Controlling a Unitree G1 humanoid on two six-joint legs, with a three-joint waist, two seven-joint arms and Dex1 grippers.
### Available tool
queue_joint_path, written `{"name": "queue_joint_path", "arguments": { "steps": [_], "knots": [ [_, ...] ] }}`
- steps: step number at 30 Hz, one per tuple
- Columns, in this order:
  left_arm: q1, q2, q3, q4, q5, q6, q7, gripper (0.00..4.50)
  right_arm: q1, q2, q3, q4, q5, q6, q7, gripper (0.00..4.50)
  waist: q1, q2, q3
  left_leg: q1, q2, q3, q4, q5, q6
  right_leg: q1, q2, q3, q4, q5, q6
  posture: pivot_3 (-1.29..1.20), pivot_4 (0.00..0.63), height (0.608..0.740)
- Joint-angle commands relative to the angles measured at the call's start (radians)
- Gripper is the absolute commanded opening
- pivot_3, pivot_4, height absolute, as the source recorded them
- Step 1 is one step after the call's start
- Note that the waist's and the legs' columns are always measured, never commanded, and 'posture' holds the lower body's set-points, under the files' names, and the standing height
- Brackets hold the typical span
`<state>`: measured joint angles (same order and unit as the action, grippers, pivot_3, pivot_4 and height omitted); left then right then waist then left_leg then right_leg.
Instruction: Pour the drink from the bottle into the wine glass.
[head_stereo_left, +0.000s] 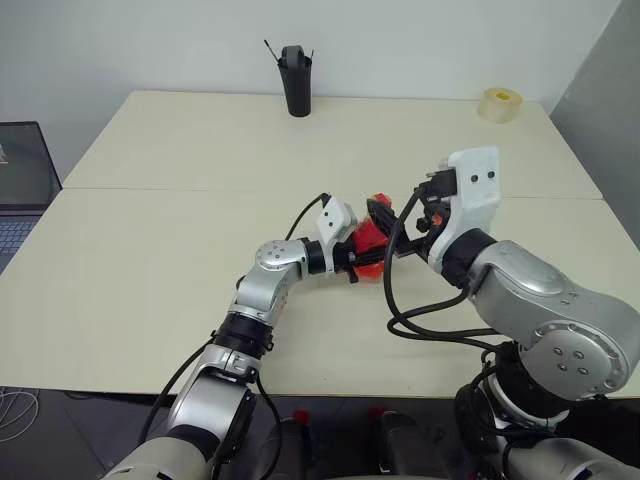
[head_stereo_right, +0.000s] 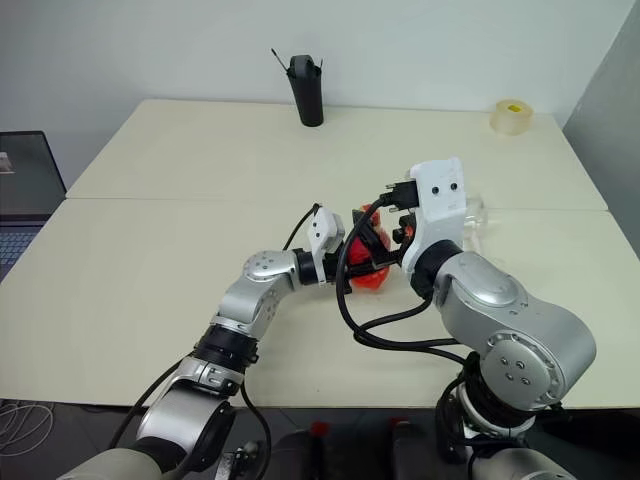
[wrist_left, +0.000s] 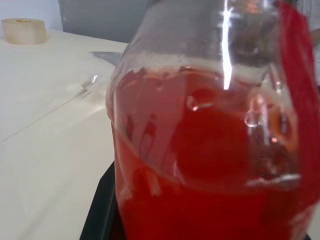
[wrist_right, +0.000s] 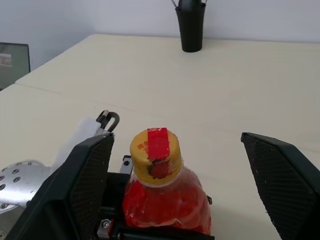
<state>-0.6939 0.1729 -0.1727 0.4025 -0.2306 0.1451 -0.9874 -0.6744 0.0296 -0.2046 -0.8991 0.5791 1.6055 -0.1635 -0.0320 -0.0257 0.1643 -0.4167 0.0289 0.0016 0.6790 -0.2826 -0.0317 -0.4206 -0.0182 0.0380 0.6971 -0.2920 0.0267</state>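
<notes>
My left gripper (head_stereo_left: 358, 256) is shut on the bottle (head_stereo_left: 370, 238), a small clear plastic one, and holds it upright over the middle of the table. The bright red drink (wrist_left: 200, 165) fills most of its body. Its yellowish cap (wrist_right: 154, 151) with red tape on top is in place. My right gripper (wrist_right: 177, 139) is open just to the right of the cap, with one black finger (wrist_right: 90, 175) on each side and neither touching it. The wine glass (head_stereo_right: 478, 216) stands to the right, mostly hidden behind my right wrist.
A tall black cup (head_stereo_left: 296, 80) stands at the table's far edge, and a yellowish tape roll (head_stereo_left: 499, 103) sits at the far right corner. A laptop (head_stereo_left: 22, 180) lies off the table to the left. A seam (head_stereo_left: 180, 189) crosses the cream tabletop.
</notes>
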Motion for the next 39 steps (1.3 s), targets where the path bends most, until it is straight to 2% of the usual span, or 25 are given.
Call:
{"name": "queue_joint_path", "arguments": {
  "steps": [1, 15, 18, 25, 28, 32, 33, 34, 36, 39],
  "knots": [
    [-0.026, -0.004, 0.000, -0.025, 0.001, -0.026, -0.006, 1.42, -0.015, 0.029, 0.021, -0.018, -0.025, 0.009, -0.020, 4.35, -0.001, 0.000, 0.000, 0.000, 0.000, 0.000, 0.000, 0.000, 0.000, 0.000, 0.000, 0.000, 0.000, 0.000, 0.000, 0.00, 0.150, 0.740],
    [-0.018, 0.028, 0.016, -0.044, 0.004, -0.013, 0.007, 1.38, -0.029, 0.057, 0.072, 0.042, -0.091, 0.009, -0.032, 4.35, -0.001, 0.000, 0.000, 0.000, 0.000, 0.000, 0.000, 0.000, 0.000, 0.000, 0.000, 0.000, 0.000, 0.000, 0.000, 0.00, 0.150, 0.740],
    [-0.018, 0.030, 0.015, -0.047, 0.004, -0.012, 0.008, 1.38, -0.033, 0.066, 0.078, 0.045, -0.098, 0.009, -0.032, 3.76, -0.001, 0.000, 0.000, 0.000, 0.000, 0.000, 0.000, 0.000, 0.000, 0.000, 0.000, 0.000, 0.000, 0.000, 0.000, 0.00, 0.150, 0.740],
    [-0.019, 0.031, 0.014, -0.047, 0.003, -0.012, 0.012, 1.38, -0.049, 0.065, 0.085, 0.050, -0.114, 0.009, -0.027, 1.31, -0.001, 0.000, 0.000, 0.000, 0.000, 0.000, 0.000, 0.000, 0.000, 0.000, 0.000, 0.000, 0.000, 0.000, 0.000, 0.00, 0.150, 0.740],
    [-0.023, 0.030, 0.014, -0.043, 0.003, -0.012, 0.014, 1.36, -0.069, 0.020, 0.078, 0.064, -0.118, 0.009, 0.002, 1.21, -0.001, 0.000, 0.000, 0.000, 0.000, 0.000, 0.000, 0.000, 0.000, 0.000, 0.000, 0.000, 0.000, 0.000, 0.000, 0.00, 0.150, 0.740],
    [-0.026, 0.027, 0.010, -0.046, 0.002, -0.009, 0.014, 1.33, -0.103, -0.120, 0.071, 0.101, -0.058, -0.012, 0.162, 1.21, -0.001, 0.000, 0.000, 0.000, 0.000, 0.000, 0.000, -0.002, 0.003, 0.000, 0.000, -0.001, 0.000, 0.000, 0.000, 0.00, 0.150, 0.740],
    [-0.026, 0.028, 0.008, -0.051, 0.001, -0.007, 0.010, 1.33, -0.092, -0.192, 0.066, 0.122, -0.015, -0.048, 0.255, 1.21, -0.001, 0.000, 0.000, 0.000, -0.001, 0.000, 0.000, -0.002, 0.003, 0.000, 0.000, -0.001, -0.001, 0.000, 0.000, 0.00, 0.150, 0.740],
    [-0.024, 0.034, 0.001, -0.066, 0.001, -0.009, -0.003, 1.33, -0.069, -0.279, 0.048, 0.149, 0.044, -0.165, 0.430, 1.21, -0.001, 0.000, 0.000, 0.000, -0.001, 0.000, 0.000, -0.002, 0.003, 0.000, 0.000, -0.001, -0.001, 0.000, 0.000, 0.00, 0.150, 0.740],
    [-0.022, 0.038, -0.005, -0.094, -0.006, 0.002, -0.022, 1.32, -0.041, -0.412, 0.029, 0.226, 0.114, -0.322, 0.669, 1.21, 0.002, 0.000, 0.000, 0.000, -0.002, 0.000, 0.000, -0.002, 0.004, 0.001, 0.000, -0.002, -0.003, 0.000, 0.000, 0.00, 0.150, 0.740],
    [-0.007, 0.045, -0.017, -0.169, -0.035, 0.046, -0.056, 1.32, -0.034, -0.602, 0.077, 0.467, 0.089, -0.553, 0.979, 1.21, 0.000, 0.000, 0.000, 0.000, -0.003, 0.001, 0.000, -0.002, 0.004, 0.002, 0.000, -0.003, -0.003, 0.000, 0.000, 0.00, 0.150, 0.740]
  ]
}}
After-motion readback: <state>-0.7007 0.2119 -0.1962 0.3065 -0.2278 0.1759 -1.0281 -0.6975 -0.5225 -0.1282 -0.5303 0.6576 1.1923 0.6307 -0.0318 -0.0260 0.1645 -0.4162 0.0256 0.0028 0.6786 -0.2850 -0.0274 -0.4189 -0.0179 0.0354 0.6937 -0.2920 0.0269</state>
